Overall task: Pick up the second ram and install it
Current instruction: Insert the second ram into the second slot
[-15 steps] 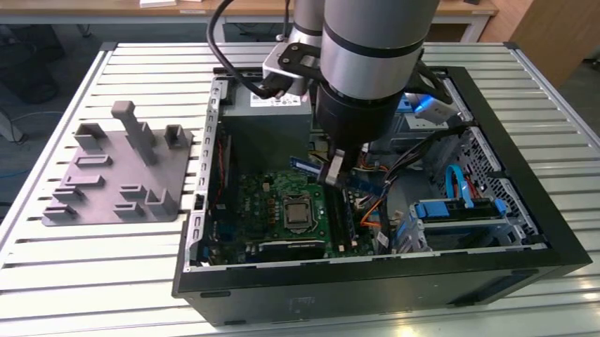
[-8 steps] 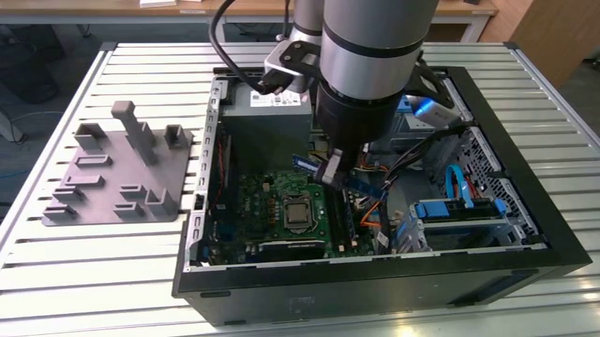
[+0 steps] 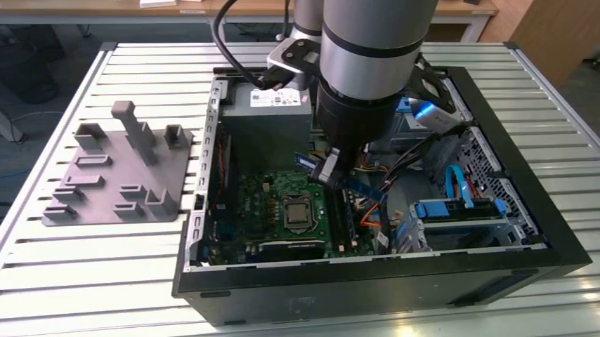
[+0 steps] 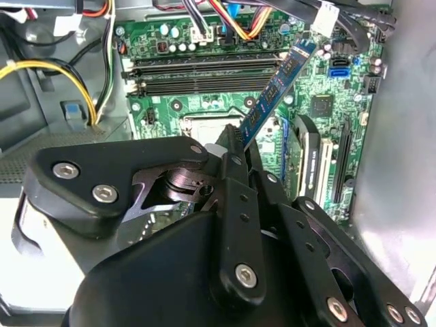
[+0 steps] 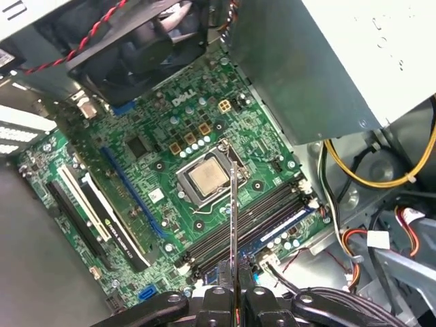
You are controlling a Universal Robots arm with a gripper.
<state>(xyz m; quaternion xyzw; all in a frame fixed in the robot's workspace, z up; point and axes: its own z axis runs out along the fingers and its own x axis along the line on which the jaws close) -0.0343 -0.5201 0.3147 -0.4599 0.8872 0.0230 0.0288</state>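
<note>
My gripper [image 3: 330, 174] is shut on the second ram [image 3: 362, 186], a thin dark board with a blue label. It hangs tilted inside the open computer case, above the motherboard [image 3: 267, 200]. In the second wrist view the second ram [image 4: 276, 88] sticks out from the fingertips [image 4: 231, 146] toward the long black memory slots [image 4: 204, 75]. In the first wrist view I see the second ram [image 5: 233, 218] edge-on, rising from the gripper [image 5: 233, 291] over the processor socket [image 5: 206, 178]. It stands apart from the memory slots [image 5: 248, 225].
The black computer case [image 3: 375, 281] lies open on a slatted white table [image 3: 94, 281]. A grey fixture plate [image 3: 117, 175] with upright blocks lies at the exterior view's left. Power supply [image 3: 267, 116], cable bundles [image 3: 403, 168], fan [image 5: 136, 41] and drive cage [image 3: 468, 210] crowd the motherboard.
</note>
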